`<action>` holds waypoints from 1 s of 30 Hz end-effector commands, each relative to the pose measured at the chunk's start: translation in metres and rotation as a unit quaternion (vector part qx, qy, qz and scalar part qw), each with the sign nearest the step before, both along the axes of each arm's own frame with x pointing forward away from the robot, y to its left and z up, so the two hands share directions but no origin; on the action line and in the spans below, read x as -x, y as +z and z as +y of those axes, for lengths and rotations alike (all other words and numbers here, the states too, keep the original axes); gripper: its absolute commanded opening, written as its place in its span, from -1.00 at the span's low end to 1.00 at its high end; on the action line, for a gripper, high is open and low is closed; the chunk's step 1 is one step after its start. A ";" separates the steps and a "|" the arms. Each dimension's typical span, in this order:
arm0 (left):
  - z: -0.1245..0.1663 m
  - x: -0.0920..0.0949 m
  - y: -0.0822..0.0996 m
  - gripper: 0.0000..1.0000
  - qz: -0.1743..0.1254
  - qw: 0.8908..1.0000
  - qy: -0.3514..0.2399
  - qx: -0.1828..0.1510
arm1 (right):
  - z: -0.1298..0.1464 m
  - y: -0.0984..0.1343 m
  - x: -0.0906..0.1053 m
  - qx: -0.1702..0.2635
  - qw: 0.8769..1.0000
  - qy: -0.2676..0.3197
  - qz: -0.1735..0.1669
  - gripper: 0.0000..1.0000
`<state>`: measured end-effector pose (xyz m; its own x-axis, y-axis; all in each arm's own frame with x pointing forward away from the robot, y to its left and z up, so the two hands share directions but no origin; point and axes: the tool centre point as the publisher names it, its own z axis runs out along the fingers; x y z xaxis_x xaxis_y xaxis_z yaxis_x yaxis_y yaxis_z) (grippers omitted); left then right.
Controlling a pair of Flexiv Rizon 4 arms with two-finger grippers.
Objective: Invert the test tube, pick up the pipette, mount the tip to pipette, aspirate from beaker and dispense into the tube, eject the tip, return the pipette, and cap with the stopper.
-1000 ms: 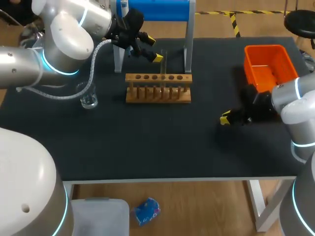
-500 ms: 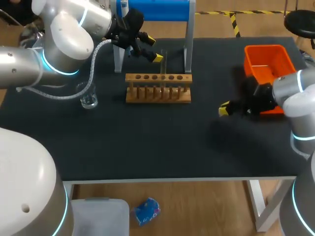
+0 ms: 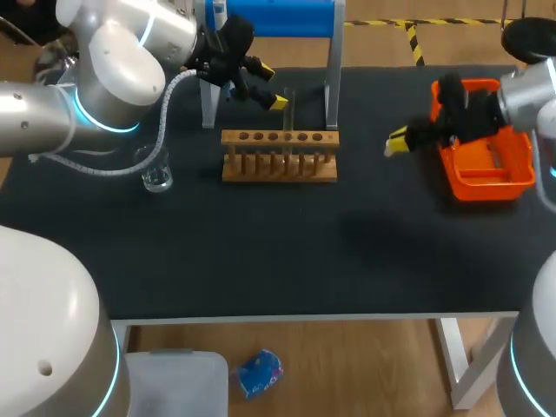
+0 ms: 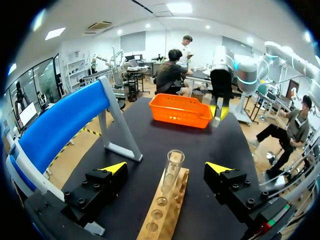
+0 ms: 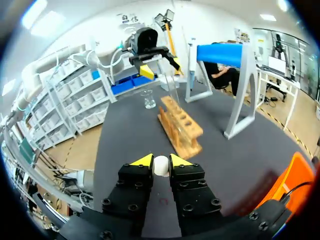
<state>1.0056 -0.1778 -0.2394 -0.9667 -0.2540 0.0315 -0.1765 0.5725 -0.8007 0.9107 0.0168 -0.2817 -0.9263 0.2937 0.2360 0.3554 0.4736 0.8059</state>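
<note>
Now | right hand (image 5: 160,161) pinches stopper (image 5: 160,166) | left hand (image 4: 166,167) straddles test tube (image 4: 173,172), fingers apart

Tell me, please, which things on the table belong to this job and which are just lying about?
Job: clear glass test tube in the wooden rack; clear glass beaker; small white round stopper in the right gripper; blue-topped grey stand.
Lying about, seemingly: orange plastic bin.

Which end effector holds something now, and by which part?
The right end effector pinches the small white stopper by its sides. The left end effector, open, holds nothing.
</note>
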 end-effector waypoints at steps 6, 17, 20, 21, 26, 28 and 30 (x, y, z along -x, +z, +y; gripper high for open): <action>0.000 -0.001 0.001 1.00 0.002 1.000 -0.001 -0.001 | 0.033 0.057 -0.043 0.030 0.998 0.060 0.016 -1.00; 0.000 -0.001 0.001 1.00 0.002 1.000 -0.001 -0.001 | 0.091 0.098 -0.074 0.042 0.996 0.079 -0.013 -1.00; 0.000 -0.001 0.001 1.00 0.002 1.000 -0.001 -0.001 | 0.106 0.107 -0.083 0.044 0.995 0.084 -0.019 -1.00; 0.000 -0.001 0.001 1.00 0.002 1.000 -0.001 -0.001 | 0.111 0.109 -0.086 0.045 0.995 0.088 -0.021 -1.00; 0.000 -0.001 0.001 1.00 0.002 1.000 -0.001 -0.001 | 0.135 0.118 -0.094 0.052 0.993 0.101 -0.029 -1.00; 0.000 -0.001 0.001 1.00 0.002 1.000 -0.001 -0.001 | 0.143 0.118 -0.096 0.056 0.992 0.106 -0.029 -1.00; 0.000 -0.001 0.001 1.00 0.002 1.000 -0.001 -0.001 | 0.149 0.118 -0.096 0.057 0.992 0.112 -0.030 -1.00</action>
<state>1.0056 -0.1778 -0.2394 -0.9667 -0.2538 0.0315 -0.1764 0.5725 -0.8007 0.9970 0.1565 -0.1634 -0.9827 0.1161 0.1442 0.1849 0.5798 0.7935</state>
